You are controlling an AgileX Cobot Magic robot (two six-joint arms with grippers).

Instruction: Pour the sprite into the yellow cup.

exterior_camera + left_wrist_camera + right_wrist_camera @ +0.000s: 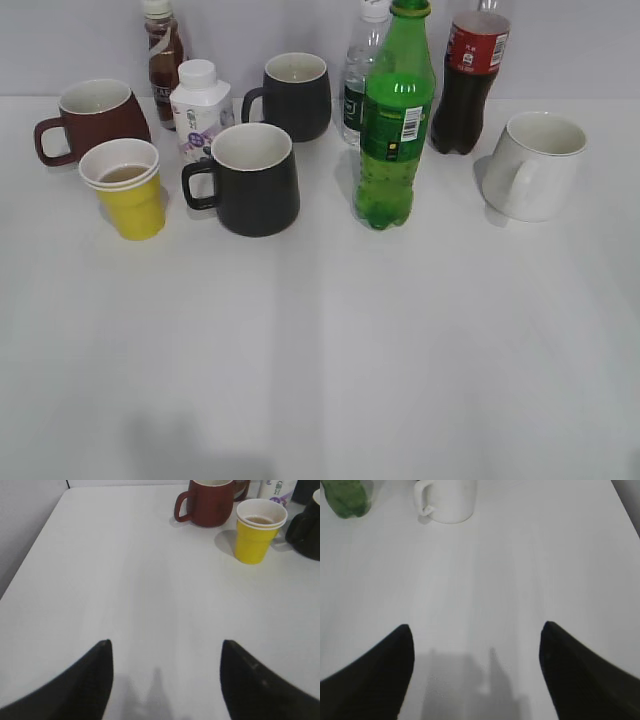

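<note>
**Flagging risks before the grasp**

Both jaws spread, empty: left gripper (165, 652), right gripper (477, 635), over bare table (320, 350). The sprite (393, 120) stands capped, mid-row, crowded by a water bottle (358, 85) and cola bottle (468, 80). Yellow cup (128, 190), far left, already holds liquid. Likely failures: toppling neighbours, overfilling, pouring capped.
</note>
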